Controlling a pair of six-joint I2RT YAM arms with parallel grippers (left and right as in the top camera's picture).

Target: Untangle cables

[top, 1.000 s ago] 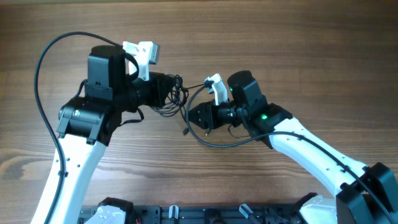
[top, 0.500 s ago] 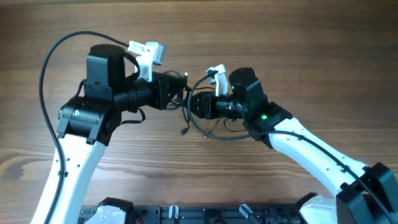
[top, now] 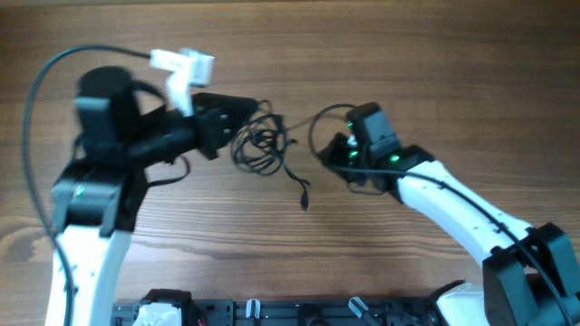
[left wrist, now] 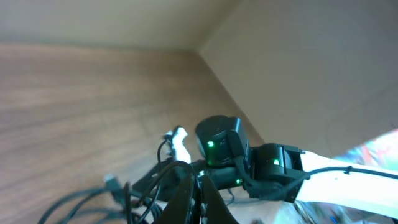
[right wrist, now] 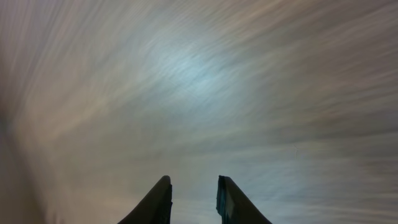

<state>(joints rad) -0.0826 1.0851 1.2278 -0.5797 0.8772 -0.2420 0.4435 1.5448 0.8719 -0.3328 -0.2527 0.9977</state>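
The cables [top: 261,145] are hanging bunched above the middle of the table [top: 408,54], held by the left gripper [left wrist: 193,186] on their left, with the right gripper [right wrist: 191,182] sitting near on their right

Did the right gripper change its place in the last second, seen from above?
Yes. The right gripper has drawn back to the right, away from the cables, judged against the table grain.
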